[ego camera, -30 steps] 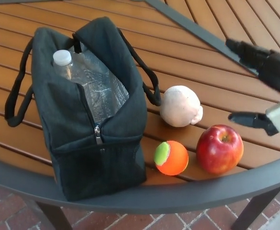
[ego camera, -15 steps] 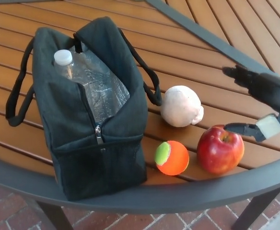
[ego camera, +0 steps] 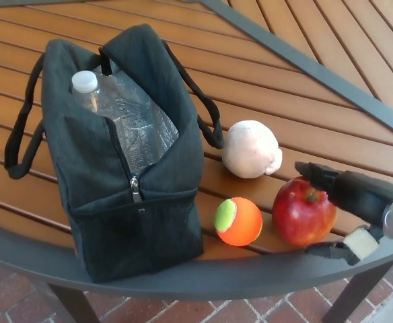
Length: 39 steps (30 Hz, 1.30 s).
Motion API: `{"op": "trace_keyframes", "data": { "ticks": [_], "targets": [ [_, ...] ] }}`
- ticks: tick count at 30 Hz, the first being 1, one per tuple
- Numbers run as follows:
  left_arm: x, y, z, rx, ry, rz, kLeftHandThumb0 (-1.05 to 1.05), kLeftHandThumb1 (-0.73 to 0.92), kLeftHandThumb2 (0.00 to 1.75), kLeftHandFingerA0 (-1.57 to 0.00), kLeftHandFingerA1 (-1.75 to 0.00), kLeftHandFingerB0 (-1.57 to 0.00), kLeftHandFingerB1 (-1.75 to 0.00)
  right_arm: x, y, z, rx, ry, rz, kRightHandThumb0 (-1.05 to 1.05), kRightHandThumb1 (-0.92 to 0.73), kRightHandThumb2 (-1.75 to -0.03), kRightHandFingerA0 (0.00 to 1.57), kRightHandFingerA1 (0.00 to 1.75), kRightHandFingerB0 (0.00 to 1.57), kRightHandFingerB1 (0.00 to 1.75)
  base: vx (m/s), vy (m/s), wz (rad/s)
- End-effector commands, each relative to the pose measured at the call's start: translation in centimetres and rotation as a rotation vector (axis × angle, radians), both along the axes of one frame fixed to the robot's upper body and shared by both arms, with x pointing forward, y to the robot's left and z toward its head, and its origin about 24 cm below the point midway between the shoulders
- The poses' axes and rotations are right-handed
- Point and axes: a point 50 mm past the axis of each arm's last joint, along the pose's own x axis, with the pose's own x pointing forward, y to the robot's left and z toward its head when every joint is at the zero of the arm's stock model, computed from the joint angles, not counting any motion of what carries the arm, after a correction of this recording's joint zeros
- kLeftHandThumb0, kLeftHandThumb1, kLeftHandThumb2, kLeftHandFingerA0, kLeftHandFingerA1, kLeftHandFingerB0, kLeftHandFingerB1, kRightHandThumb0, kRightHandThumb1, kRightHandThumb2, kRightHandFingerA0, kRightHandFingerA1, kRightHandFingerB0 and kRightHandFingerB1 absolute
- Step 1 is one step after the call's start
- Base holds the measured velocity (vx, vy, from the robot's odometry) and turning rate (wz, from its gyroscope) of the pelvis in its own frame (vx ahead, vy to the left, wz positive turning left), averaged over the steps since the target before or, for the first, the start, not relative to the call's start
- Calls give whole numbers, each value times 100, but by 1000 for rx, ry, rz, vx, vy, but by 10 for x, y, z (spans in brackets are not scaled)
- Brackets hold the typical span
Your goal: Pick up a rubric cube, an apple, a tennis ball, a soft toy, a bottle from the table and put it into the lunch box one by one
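Apple (ego camera: pixel 304 212): red, stem up, on the wooden slat table (ego camera: pixel 297 114) close to its dark metal rim; taken as landmark for all places below.
Right hand (ego camera: pixel 348 212): comes in from the picture's right edge; spread, one black finger (ego camera: pixel 317 173) lies over the apple's upper right side, another (ego camera: pixel 328 251) sits low at the apple's lower right, over the table rim. Fingers bracket the apple; nothing lifted. Contact with the skin cannot be told.
Left hand: not seen.
Tennis ball (ego camera: pixel 239 221): orange with a green patch, just beside the apple on its left, apart by a narrow gap.
Soft toy (ego camera: pixel 252 149): pale, rounded, behind the apple and a little to the left, near but not touching.
Lunch box (ego camera: pixel 132 161): black fabric bag with loop handles, well left of the apple, past the ball; top unzipped and gaping.
Bottle (ego camera: pixel 112 101): clear plastic, white cap, standing tilted inside the lunch box, cap above the opening.
Rubric cube: not visible.
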Motion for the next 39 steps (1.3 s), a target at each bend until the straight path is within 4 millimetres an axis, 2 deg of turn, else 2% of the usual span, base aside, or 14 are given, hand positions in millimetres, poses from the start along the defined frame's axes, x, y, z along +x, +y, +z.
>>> {"op": "trace_keyframes", "data": {
  "ticks": [1, 3, 4, 5, 8, 9, 11, 14, 15, 17, 26, 27, 38, 39],
  "targets": [
    [1, 7, 5, 45, -55, -24, 8, 57, 106, -109, -120, -95, -103, -8, 1, -12, -13, 48, 23, -86, -52, -86, 0, 10, 12, 15, 0, 0, 0],
    [1, 7, 6, 43, -53, -20, 7, 58, 103, -104, -120, -92, -101, -9, 1, -13, -14, 49, 26, -72, -65, -60, 0, 7, 5, 30, 0, 0, 0],
    [1, 7, 6, 42, -51, -18, 7, 58, 103, -104, -120, -92, -101, -10, 1, -14, -14, 50, 28, -72, -65, -60, 0, 7, 5, 30, 0, 0, 0],
    [1, 8, 6, 43, -50, -20, 7, 56, 104, -104, -119, -94, -102, -11, 1, -16, -23, 47, 33, -91, -55, -89, 0, 9, 5, 15, 0, 0, 0],
    [1, 9, 5, 50, -51, -26, 8, 55, 105, -103, -118, -94, -101, -12, -1, -18, -47, 43, 40, -89, -53, -87, 0, 11, 14, 10, 0, 0, 0],
    [1, 9, 5, 54, -48, -29, 7, 54, 106, -103, -116, -93, -99, -11, -2, -18, -55, 42, 36, -72, -65, -60, 0, 6, 1, 30, 0, 0, 0],
    [0, 9, 5, 60, -42, -34, 7, 55, 105, -106, -117, -93, -99, -9, -5, -19, -71, 33, 24, -89, -52, -87, 0, 12, 5, 17, 0, 0, 0],
    [0, 8, 6, 43, -50, -19, 7, 59, 104, -105, -120, -91, -102, -6, -10, -24, -106, 10, 3, -85, -50, -86, 0, 15, 10, 24, 0, 0, 0],
    [-1, 7, 6, 32, -57, -10, 7, 59, 104, -104, -121, -91, -102, -4, -10, -26, -123, -7, -7, -65, -59, -63, 0, 19, 9, 29, 0, 0, 0],
    [-2, 6, 6, 38, -53, -15, 6, 56, 105, -104, -119, -92, -101, -1, -10, -28, -138, -30, -13, -81, -48, -83, 0, 19, 7, 32, 0, 0, 0],
    [1, 6, 5, 35, -51, -4, 10, 55, 108, -103, -122, -92, -102, 4, -4, -38, -186, -74, -4, -73, -46, -85, 0, 26, 5, 35, 0, 0, 0],
    [1, 6, 5, 44, -47, -22, 8, 55, 104, -102, -119, -91, -100, 6, 8, -45, -166, -61, -6, -59, -61, -60, 1, 36, 11, 29, 0, 0, 0],
    [6, 2, 5, 42, -55, -41, 7, 53, 108, -106, -120, -94, -102, 7, 49, -54, -92, -101, 56, -62, -61, -58, 5, 51, 10, 35, 0, 0, 0],
    [5, 1, 5, 37, -58, -38, 4, 56, 116, -104, -106, -95, -99, 8, 51, -57, -99, -77, 48, -36, -43, -98, 5, 54, 0, 51, 0, 0, 0]
  ]
}}
